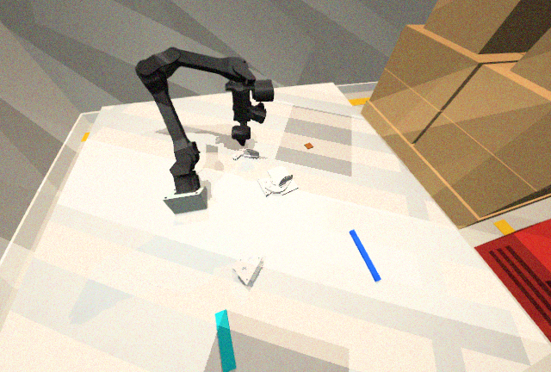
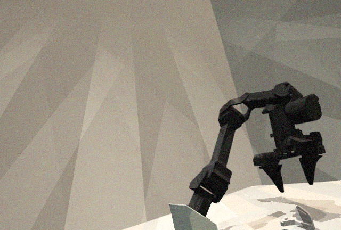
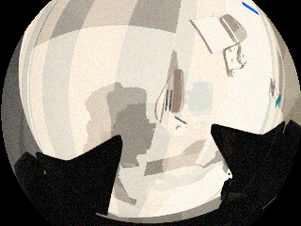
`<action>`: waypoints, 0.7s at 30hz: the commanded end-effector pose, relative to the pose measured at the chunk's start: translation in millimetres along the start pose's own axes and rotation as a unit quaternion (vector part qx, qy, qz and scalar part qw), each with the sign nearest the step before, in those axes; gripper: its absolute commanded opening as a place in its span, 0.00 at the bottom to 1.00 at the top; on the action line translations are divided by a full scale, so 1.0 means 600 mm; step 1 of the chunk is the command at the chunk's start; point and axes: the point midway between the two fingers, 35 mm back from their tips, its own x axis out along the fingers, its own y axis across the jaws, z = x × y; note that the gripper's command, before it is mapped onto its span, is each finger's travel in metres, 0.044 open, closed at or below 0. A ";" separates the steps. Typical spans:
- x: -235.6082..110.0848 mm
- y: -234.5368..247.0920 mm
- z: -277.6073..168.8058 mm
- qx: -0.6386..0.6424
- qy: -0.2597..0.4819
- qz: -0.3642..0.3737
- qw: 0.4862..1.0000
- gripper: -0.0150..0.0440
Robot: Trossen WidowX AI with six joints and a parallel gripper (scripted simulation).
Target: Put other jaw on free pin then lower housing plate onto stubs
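Note:
My gripper [image 1: 241, 143] [image 2: 297, 188] [image 3: 168, 135] is open and empty, fingers pointing down, above the loose jaw. The loose jaw [image 1: 252, 153] [image 2: 305, 218] [image 3: 177, 91], pale with a grey curved face, lies on the table; in the wrist view it shows just beyond the gap between the fingertips. The white base [image 1: 290, 189] [image 3: 205, 34] lies farther right in the top view, with the other jaw [image 1: 283, 178] [image 3: 233, 28] on it. The free pin and gear teeth are too small to tell. The pale housing plate [image 1: 246, 269] lies apart, nearer the front.
A blue bar [image 1: 364, 255] [image 3: 250, 8] lies at the right and a teal bar [image 1: 225, 342] [image 3: 278, 101] at the front. A small orange square [image 1: 308, 145] lies behind the base. Large brown boxes [image 1: 444, 136] and a red object [image 1: 529, 247] stand beyond the table's right edge.

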 end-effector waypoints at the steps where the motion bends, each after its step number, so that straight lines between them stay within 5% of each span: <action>1: -0.008 -0.016 0.013 0.043 -0.007 0.014 0.999 1.00; 11: -0.014 -0.031 0.024 0.077 -0.016 0.024 0.997 1.00; 21: 0.050 -0.027 0.025 0.077 -0.016 0.025 0.997 1.00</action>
